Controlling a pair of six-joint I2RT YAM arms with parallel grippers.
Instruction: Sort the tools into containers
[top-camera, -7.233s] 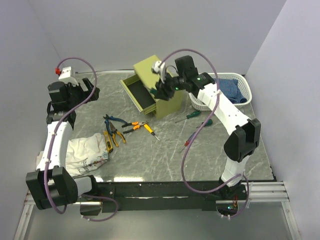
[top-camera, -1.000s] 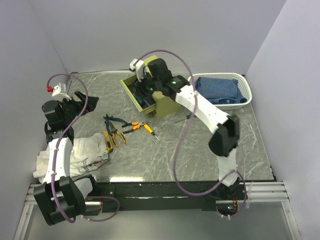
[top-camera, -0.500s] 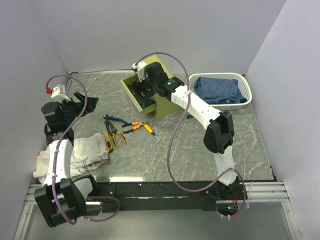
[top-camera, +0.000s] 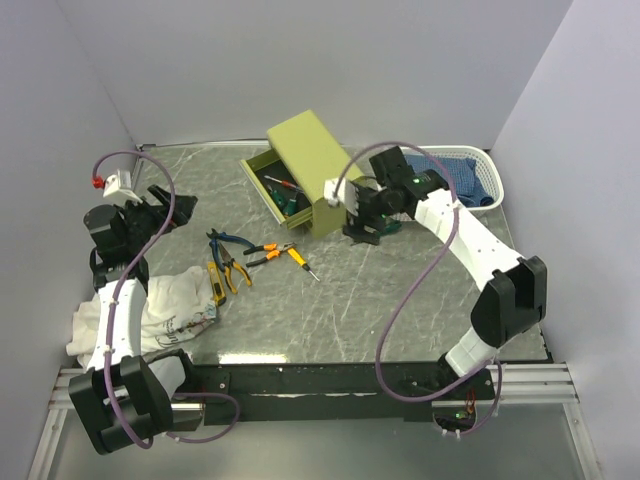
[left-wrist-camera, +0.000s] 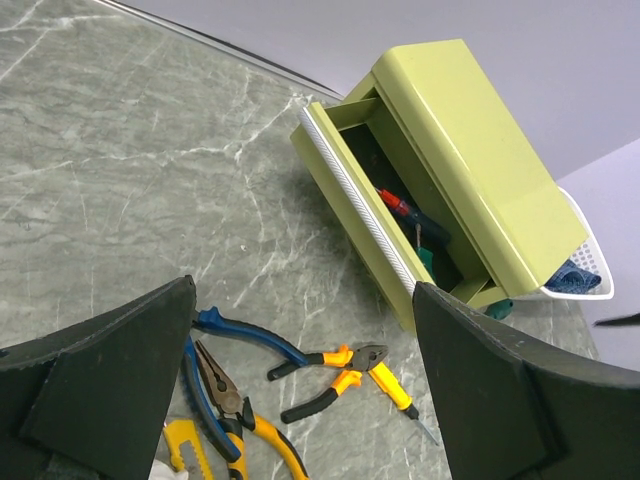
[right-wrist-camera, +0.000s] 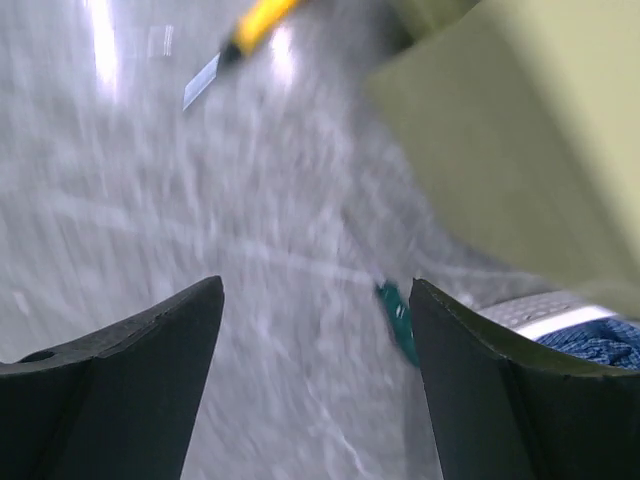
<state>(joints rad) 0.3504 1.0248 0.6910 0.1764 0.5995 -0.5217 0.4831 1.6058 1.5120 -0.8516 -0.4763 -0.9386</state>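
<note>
The olive cabinet (top-camera: 312, 160) stands at the back with its drawer (top-camera: 272, 190) pulled out. A red-handled screwdriver (left-wrist-camera: 396, 203) and a green-handled one (left-wrist-camera: 426, 259) lie in the drawer. My right gripper (top-camera: 363, 228) is open and empty, well above the table at the cabinet's right side. A green screwdriver handle (right-wrist-camera: 399, 321) lies just ahead of its right finger; that view is blurred. My left gripper (top-camera: 170, 203) is open and empty at the far left. Blue pliers (top-camera: 228, 243), orange pliers (top-camera: 264, 252), a yellow-handled screwdriver (top-camera: 299, 260), yellow pliers (top-camera: 236, 272) and a yellow utility knife (top-camera: 215, 284) lie on the table.
A white basket (top-camera: 486, 165) with a blue cloth stands right of the cabinet. A crumpled white cloth (top-camera: 160, 310) lies at the front left by the left arm. The table surface is grey marble.
My right gripper has come out of the drawer and swung right and down beside the cabinet. Screwdrivers now lie in the drawer. The left arm has moved a little.
</note>
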